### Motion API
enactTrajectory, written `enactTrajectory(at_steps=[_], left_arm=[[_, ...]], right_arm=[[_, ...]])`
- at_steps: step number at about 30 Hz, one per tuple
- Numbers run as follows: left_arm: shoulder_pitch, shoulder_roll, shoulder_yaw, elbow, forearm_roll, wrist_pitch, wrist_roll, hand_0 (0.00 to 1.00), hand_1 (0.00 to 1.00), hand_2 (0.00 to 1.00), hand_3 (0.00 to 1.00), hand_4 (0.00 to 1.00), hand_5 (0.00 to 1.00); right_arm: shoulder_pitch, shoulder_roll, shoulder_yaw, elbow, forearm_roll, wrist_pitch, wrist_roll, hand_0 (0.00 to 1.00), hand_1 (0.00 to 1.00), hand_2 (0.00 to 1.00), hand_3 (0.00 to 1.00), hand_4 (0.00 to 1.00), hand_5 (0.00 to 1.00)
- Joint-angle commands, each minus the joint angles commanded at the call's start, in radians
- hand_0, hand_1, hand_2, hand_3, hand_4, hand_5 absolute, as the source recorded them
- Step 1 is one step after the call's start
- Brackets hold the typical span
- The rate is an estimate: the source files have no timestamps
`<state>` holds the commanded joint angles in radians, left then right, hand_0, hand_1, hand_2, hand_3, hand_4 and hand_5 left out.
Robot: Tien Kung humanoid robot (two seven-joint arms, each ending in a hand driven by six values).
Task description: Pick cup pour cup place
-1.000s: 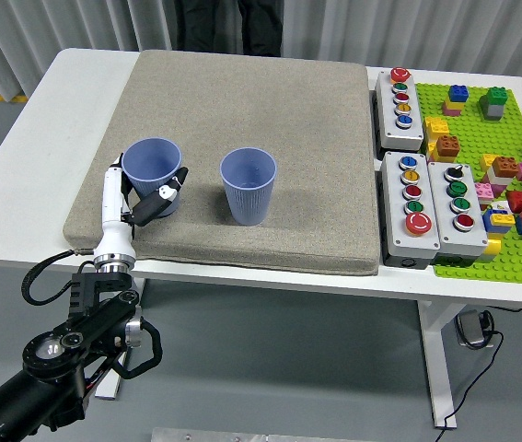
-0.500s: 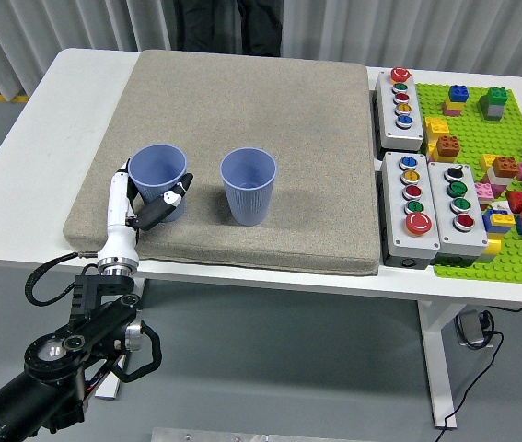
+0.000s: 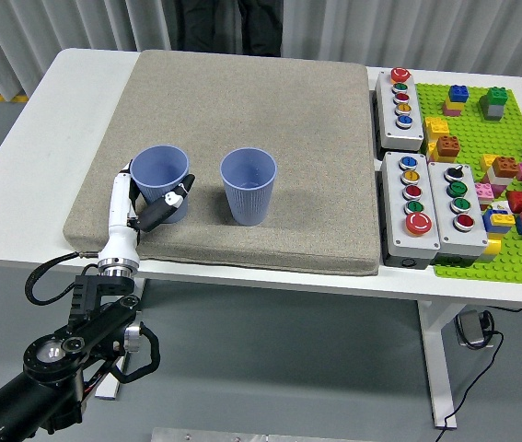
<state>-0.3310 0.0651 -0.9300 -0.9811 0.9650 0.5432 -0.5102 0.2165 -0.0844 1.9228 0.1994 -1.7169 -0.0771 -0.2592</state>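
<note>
The left hand (image 3: 145,207) is seen at the near left part of the grey mat (image 3: 242,83), its white and black fingers curled around the lower body of a blue cup (image 3: 160,171), which is thereby gripped. The cup is held upright, its open mouth facing up, with its base at or just above the mat; contact with the mat cannot be told. The black left arm (image 3: 67,350) is brought in from the lower left corner and rises past the near edge of the white table (image 3: 21,184).

A second blue cup (image 3: 249,186) is set upright on the mat, just to the right of the held cup and apart from it, nearer the mat's middle. Both cups look empty.

Off the mat's right edge, three grey button boxes (image 3: 423,204) with coloured buttons are placed on the table, one farther back and two nearer. Beyond these, a green baseplate (image 3: 481,129) with coloured building bricks is laid further right of the mat. Behind the mat's far edge, dark trouser legs of a person (image 3: 228,23) are visible against a grey curtain.
</note>
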Motion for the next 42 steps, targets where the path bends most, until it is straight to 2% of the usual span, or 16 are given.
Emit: enactTrajectory(at_steps=[4, 5, 22, 23, 34, 35, 40, 41, 42], left_arm=[[0.002, 0.001, -0.003, -0.004, 0.010, -0.004, 0.003, 0.675, 0.699, 0.791, 0.758, 0.905, 0.382], [0.003, 0.001, -0.004, -0.004, 0.012, -0.005, 0.004, 0.690, 0.709, 0.811, 0.788, 0.907, 0.394], [0.002, 0.004, -0.011, -0.013, 0.059, -0.011, 0.023, 0.722, 0.739, 0.830, 0.795, 0.923, 0.399], [0.002, 0.004, -0.011, -0.013, 0.061, -0.011, 0.024, 0.762, 0.786, 0.844, 0.795, 0.936, 0.407], [0.007, 0.006, -0.014, -0.014, 0.088, -0.028, 0.045, 0.778, 0.805, 0.861, 0.799, 0.941, 0.407], [0.007, 0.007, -0.016, -0.015, 0.097, -0.032, 0.049, 0.825, 0.858, 0.919, 0.871, 0.946, 0.397], [0.009, 0.009, -0.021, -0.021, 0.130, -0.048, 0.066, 0.825, 0.858, 0.919, 0.871, 0.946, 0.397], [0.010, 0.009, -0.023, -0.023, 0.134, -0.051, 0.069, 0.854, 0.876, 0.970, 0.959, 0.949, 0.386], [0.010, 0.010, -0.025, -0.024, 0.138, -0.053, 0.070, 0.854, 0.876, 0.970, 0.959, 0.949, 0.386]], right_arm=[[-0.002, 0.000, 0.001, 0.000, -0.001, 0.000, 0.000, 0.703, 0.643, 0.600, 0.597, 0.002, 0.315], [-0.002, 0.000, 0.001, 0.000, -0.001, 0.000, 0.000, 0.702, 0.643, 0.600, 0.597, 0.002, 0.316], [0.003, -0.001, 0.000, -0.001, 0.000, 0.001, 0.001, 0.702, 0.643, 0.599, 0.596, 0.002, 0.314], [0.003, -0.001, 0.000, -0.001, 0.000, 0.001, 0.001, 0.702, 0.643, 0.598, 0.596, 0.002, 0.312], [0.005, -0.001, 0.003, -0.001, -0.003, 0.001, 0.002, 0.702, 0.642, 0.598, 0.596, 0.002, 0.310], [0.006, -0.001, 0.002, -0.001, -0.002, 0.001, 0.003, 0.702, 0.642, 0.598, 0.596, 0.002, 0.309], [0.006, -0.002, 0.002, -0.001, 0.000, 0.001, 0.003, 0.702, 0.642, 0.598, 0.596, 0.002, 0.309], [0.006, -0.002, 0.002, -0.001, 0.000, 0.000, 0.003, 0.702, 0.642, 0.598, 0.596, 0.002, 0.308], [0.006, -0.002, 0.002, -0.001, 0.000, 0.000, 0.003, 0.702, 0.642, 0.598, 0.596, 0.002, 0.308]])
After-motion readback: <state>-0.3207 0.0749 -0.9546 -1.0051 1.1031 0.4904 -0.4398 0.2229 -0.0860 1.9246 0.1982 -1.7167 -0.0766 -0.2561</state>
